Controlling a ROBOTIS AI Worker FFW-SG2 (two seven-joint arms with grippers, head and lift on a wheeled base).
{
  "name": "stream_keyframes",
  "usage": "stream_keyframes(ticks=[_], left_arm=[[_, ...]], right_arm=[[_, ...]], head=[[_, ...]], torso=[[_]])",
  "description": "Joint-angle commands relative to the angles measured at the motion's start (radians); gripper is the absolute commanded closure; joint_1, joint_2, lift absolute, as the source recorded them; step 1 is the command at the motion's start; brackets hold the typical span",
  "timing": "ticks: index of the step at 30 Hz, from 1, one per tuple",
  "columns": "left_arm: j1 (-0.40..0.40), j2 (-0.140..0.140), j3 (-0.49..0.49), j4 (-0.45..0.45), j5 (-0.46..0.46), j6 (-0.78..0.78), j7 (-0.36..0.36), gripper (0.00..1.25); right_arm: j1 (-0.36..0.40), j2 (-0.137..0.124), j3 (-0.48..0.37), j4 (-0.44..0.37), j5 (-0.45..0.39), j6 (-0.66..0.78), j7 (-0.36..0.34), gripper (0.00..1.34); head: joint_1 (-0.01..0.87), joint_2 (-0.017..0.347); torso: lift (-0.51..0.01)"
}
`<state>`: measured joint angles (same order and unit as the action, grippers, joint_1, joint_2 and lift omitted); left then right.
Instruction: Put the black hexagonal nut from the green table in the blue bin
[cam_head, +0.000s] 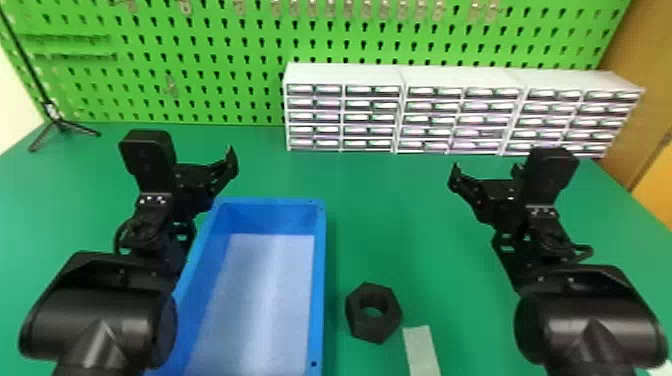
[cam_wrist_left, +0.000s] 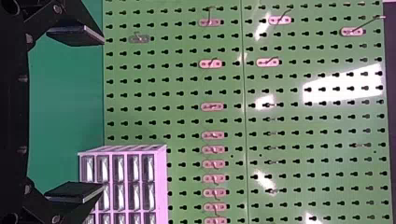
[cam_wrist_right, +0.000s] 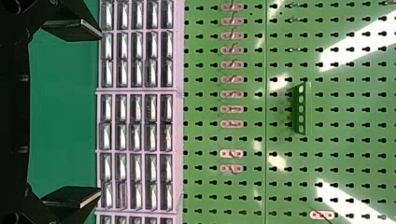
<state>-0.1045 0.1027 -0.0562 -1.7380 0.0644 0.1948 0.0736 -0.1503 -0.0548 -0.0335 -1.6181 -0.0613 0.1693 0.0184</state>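
Arms (cam_head: 167, 265), two, black. Left hand (cam_head: 200, 175), right hand (cam_head: 486, 175): flat fingers (cam_wrist_left: 77, 35), small screws (cam_wrist_left: 58, 9). Beside each hand: round-cornered block (cam_head: 147, 150), white-flecked bracket (cam_head: 152, 201). Behind each hand: looped cable (cam_head: 119, 236), glossy rounded casing (cam_head: 95, 315).

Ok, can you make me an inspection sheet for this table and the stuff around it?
Surface: green table, partly hidden by the arms.
Black hexagonal nut: flat on the table, right of the bin.
Blue bin: nothing seen inside.
Clutter: pale strip near the nut.
Left end effector: open, holding nothing.
Right end effector: open, holding nothing.
Cables: dark loop at each wrist.
Surroundings: green pegboard, white drawer cabinets, black tripod.
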Motion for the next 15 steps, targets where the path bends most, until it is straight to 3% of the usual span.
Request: stream_keyframes(ticks=[1,15], left_arm=[[0.0,0.0,0.001,0.0,0.002,0.0,0.0,0.17],[-0.001,0.0,0.006,0.0,0.002,0.0,0.0,0.17]], right_arm=[[0.0,-0.002,0.0,0.0,0.0,0.001,0.0,0.13],[0.0,-0.002,0.0,0.0,-0.002,0.003,0.0,0.13]], head=[[0.683,0.028],[0.683,0.028]], torso=[[-0.096],[-0.096]])
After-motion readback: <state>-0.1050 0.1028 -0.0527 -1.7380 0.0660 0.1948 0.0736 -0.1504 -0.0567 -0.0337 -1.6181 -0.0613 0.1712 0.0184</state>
